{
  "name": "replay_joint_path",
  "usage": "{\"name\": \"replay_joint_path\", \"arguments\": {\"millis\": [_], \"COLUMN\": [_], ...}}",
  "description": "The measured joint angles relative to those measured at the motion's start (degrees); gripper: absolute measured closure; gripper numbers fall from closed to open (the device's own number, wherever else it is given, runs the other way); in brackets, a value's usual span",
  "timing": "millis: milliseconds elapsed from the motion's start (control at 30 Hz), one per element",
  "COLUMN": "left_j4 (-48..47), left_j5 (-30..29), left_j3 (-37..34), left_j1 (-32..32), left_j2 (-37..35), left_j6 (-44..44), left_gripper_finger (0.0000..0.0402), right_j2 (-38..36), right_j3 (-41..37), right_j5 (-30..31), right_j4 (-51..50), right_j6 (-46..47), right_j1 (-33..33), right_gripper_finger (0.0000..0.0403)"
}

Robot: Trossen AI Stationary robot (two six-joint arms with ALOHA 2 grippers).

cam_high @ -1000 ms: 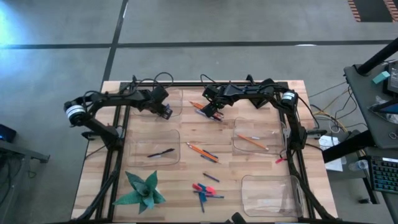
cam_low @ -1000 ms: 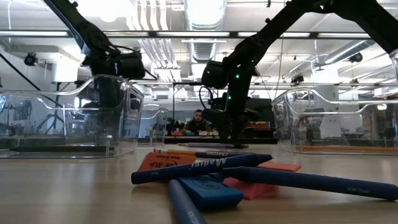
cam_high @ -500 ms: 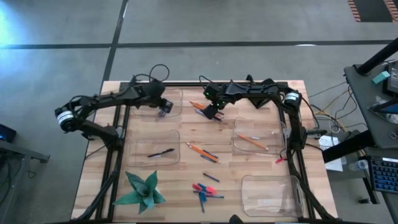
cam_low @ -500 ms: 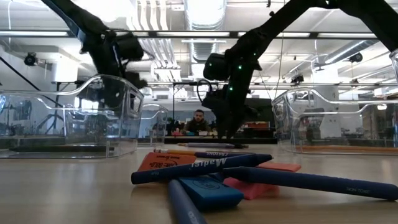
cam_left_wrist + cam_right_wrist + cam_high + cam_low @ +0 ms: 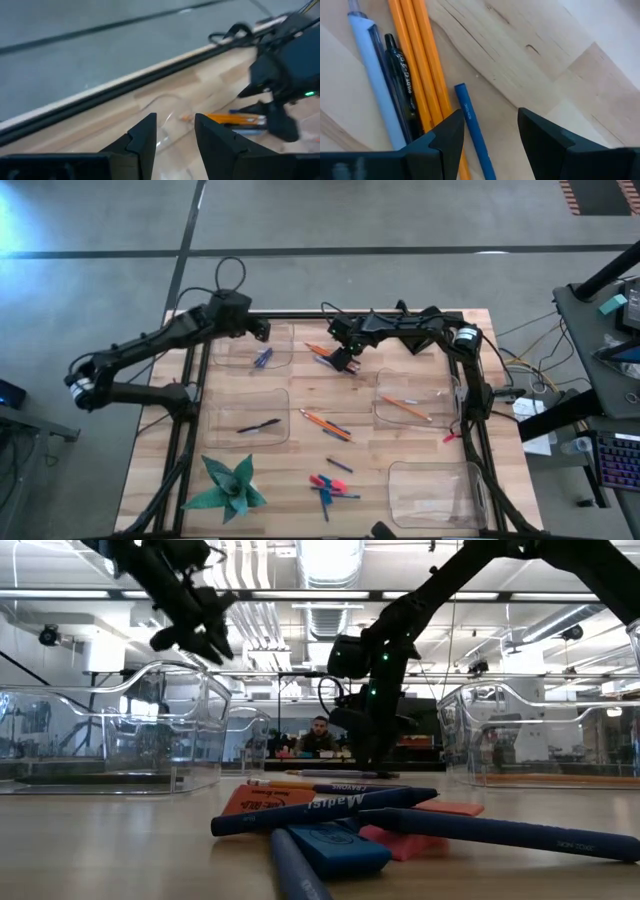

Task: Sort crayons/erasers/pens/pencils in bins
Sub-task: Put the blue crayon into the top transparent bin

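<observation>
While the left arm is stretched across the far-left corner of the table (image 5: 400, 480), its left gripper (image 5: 259, 331) is held raised over the far edge of the far-left bin (image 5: 282, 362), with the fingers (image 5: 142, 140) parted and nothing seen between them. Blue sticks (image 5: 262, 359) are seen lying in that bin, nearer than the gripper and apart from it. The right arm is bent in from the far-right corner, and the right gripper (image 5: 345, 363) is lowered close over the table at far centre, fingers (image 5: 445, 137) spread and empty. Pencils (image 5: 417, 60) are laid side by side just beyond the left finger, beside a black pen (image 5: 402, 85) and a pale blue pen (image 5: 375, 75); a blue crayon (image 5: 472, 130) is seen lying in the gap between the fingers, untouched.
</observation>
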Motion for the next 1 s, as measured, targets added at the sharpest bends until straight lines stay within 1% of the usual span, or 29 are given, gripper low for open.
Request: {"name": "replay_joint_path", "arguments": {"millis": [233,500,567,633,867,900,1000], "left_j4": [0.36,2.93,2.96,3.0,4.27,4.87,6.48], "left_j5": [0.05,0.05,0.18,0.41,3.37,3.8,5.09], "left_j3": [1.98,1.84,1.89,1.93,1.93,1.93,1.8], "left_j1": [-0.94,-1.85,-2.02,-2.2,-2.49,-2.49,-2.49], "left_j2": [-3.85,-4.1,-3.83,-3.63,-3.6,-3.6,-3.6], "left_j6": [0.02,0.02,0.02,0.02,0.04,0.04,0.06], "left_gripper_finger": [0.0281,0.0281,0.0281,0.0281,0.0281,0.0281,0.0281], "right_j2": [0.0,-0.2,-0.2,-0.2,-0.2,-0.2,-0.2], "right_j3": [-1.04,-2.94,-3.02,-3.08,-3.19,-3.21,-3.18], "right_j5": [-0.01,0.17,0.35,0.47,1.38,1.4,1.44], "right_j4": [-3.21,-3.22,-3.35,-3.47,-4.09,-4.06,-4.02], "right_j6": [1.5,2.62,2.65,3.15,3.41,3.41,3.83], "right_j1": [-0.24,-0.24,-0.22,-0.2,-0.15,-0.15,-0.17], "right_gripper_finger": [0.0227,0.0232,0.0246,0.0268,0.0375,0.0383,0.0385]}}
